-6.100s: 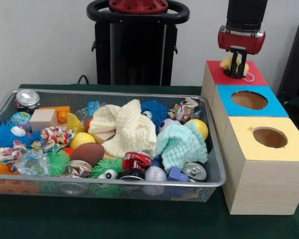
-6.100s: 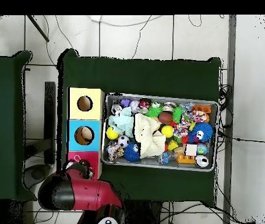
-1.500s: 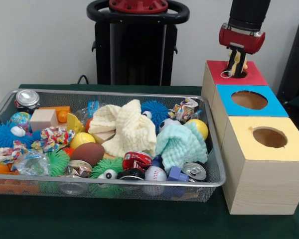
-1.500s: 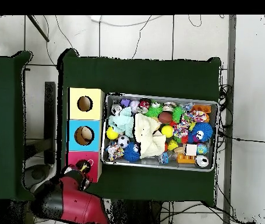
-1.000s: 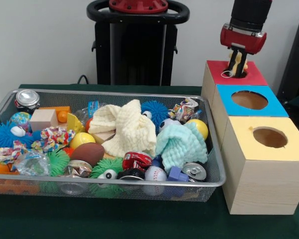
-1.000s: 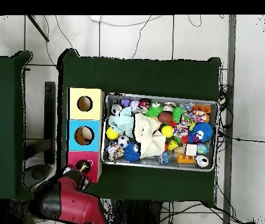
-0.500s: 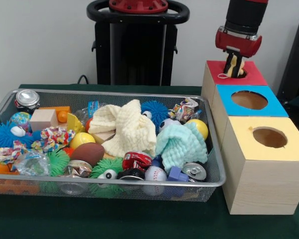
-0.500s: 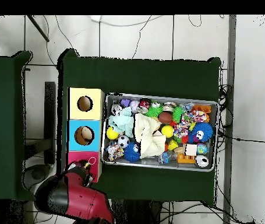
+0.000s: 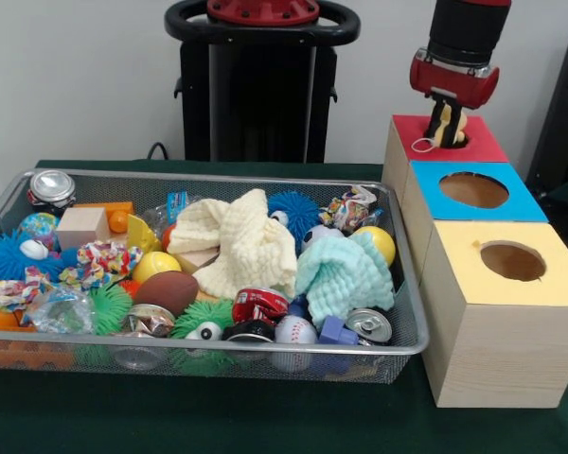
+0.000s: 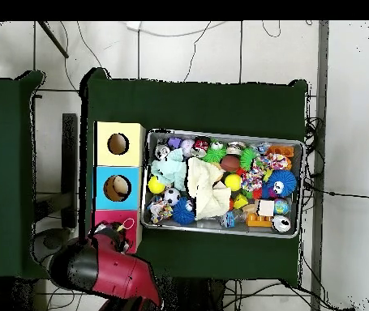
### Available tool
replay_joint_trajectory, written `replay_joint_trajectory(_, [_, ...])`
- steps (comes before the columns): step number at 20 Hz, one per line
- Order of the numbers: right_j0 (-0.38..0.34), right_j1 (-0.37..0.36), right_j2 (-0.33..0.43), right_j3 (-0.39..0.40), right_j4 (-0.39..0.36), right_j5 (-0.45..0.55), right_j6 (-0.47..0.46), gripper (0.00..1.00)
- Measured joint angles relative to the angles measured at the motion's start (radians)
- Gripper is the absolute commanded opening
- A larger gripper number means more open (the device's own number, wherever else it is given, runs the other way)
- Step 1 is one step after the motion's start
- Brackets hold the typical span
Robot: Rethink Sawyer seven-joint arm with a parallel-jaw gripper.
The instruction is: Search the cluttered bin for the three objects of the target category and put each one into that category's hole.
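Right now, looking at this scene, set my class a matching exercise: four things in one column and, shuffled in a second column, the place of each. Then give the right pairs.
Things:
1. gripper
2. brown football
3. mint green cloth
4. silver can

Places:
A. far left corner of the wire bin in the front view
B. over the red-topped box
C. right part of the bin, draped over other items
D. left of the bin's middle, beside a green spiky ball

Pairs: 1-B, 2-D, 3-C, 4-A
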Motion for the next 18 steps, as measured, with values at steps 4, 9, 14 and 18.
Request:
replay_joint_trajectory(4, [0.0,0.0,-0.007,-0.023,0.0,0.042,0.0,0.0])
replay_joint_trajectory(9, [-0.014,0.024,-0.003,-0.033,0.0,0.043,0.0,0.0])
replay_joint_trajectory(14, [-0.056,0.06,0.04,-0.034,-0.013,0.011,0.0,0.0])
replay_joint_trajectory(18, [-0.116,0.115,0.107,-0.033,-0.063,-0.072,0.0,0.0])
